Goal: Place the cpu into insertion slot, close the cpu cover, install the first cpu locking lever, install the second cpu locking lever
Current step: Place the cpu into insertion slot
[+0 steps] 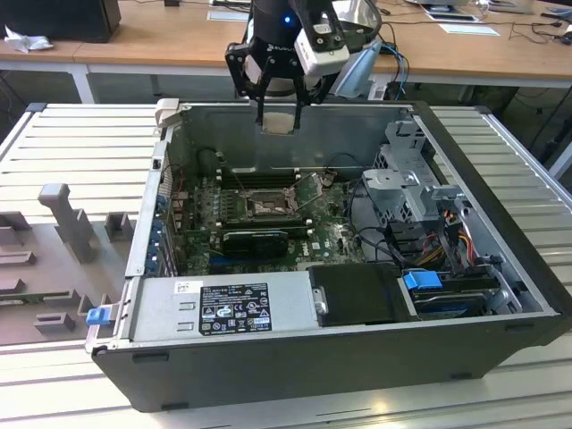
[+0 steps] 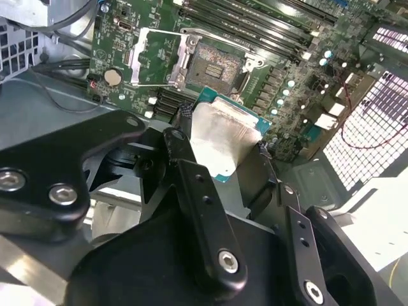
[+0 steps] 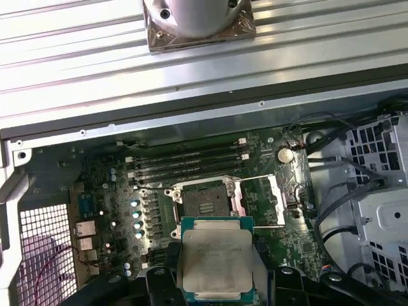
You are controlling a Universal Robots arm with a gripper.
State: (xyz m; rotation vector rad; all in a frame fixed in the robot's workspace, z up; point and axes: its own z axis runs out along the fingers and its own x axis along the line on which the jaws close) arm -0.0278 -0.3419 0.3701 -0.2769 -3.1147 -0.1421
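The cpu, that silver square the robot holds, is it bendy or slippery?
Probably stiff: the cpu looks like a flat, metal-topped plate, held unbent by the gripper. Maybe slippery, since its top is smooth and shiny and it is pinched by its edges. Likely light, being thin and small beside the gripper.

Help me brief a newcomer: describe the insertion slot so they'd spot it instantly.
Inside the open computer case, on the green motherboard, look beside the long black memory slots. The insertion slot is the square dark-centred socket, the one with its silver cpu cover flipped open alongside.
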